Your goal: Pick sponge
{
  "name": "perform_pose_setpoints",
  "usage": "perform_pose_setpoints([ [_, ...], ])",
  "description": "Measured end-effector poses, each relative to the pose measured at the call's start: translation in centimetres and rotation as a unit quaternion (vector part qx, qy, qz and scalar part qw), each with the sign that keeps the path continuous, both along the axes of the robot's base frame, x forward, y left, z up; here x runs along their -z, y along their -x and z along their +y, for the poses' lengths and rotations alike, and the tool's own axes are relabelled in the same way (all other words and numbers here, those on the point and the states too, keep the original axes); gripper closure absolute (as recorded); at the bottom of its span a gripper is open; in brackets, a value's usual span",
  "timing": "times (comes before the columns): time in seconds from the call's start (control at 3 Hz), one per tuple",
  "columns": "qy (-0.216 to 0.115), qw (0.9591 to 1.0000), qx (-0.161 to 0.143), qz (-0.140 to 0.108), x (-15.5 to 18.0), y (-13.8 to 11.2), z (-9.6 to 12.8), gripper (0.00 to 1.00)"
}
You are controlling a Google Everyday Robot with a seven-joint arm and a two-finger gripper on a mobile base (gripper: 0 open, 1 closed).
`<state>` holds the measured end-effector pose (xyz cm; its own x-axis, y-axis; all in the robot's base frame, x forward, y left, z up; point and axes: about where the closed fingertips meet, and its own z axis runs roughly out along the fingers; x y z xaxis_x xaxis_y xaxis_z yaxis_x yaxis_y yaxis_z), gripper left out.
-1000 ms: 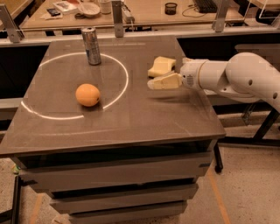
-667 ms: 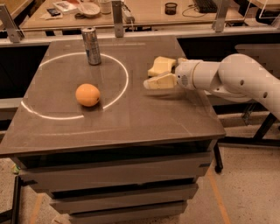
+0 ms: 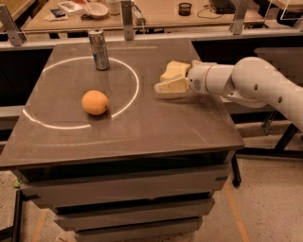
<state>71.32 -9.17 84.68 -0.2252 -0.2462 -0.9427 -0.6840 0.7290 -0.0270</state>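
The pale yellow sponge shows at the gripper, behind its near finger. My gripper [image 3: 164, 79] hovers just above the table at its right middle, pointing left. Its two pale yellow padded fingers [image 3: 173, 70] stand wide apart. The white arm [image 3: 255, 85] reaches in from the right. A round orange [image 3: 94, 102] lies left of the gripper, inside the white circle line.
An upright metal can [image 3: 98, 49] stands at the back of the dark table [image 3: 142, 132], on the white circle [image 3: 135, 82]. A workbench [image 3: 156, 14] with small items runs behind. The table's right edge lies under the arm.
The arm and gripper have shifted slightly left over the table. The orange and the can have not moved.
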Motion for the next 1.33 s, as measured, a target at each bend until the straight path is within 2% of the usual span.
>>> perform_pose_setpoints([
  [0.67,0.001,0.9994,0.022,0.029,1.5,-0.1,-1.0,0.00],
  [1.0,-0.001,0.9992,0.019,0.036,1.9,0.0,-1.0,0.18],
  [1.33,0.000,0.9990,0.016,0.041,2.3,0.3,-1.0,0.42],
])
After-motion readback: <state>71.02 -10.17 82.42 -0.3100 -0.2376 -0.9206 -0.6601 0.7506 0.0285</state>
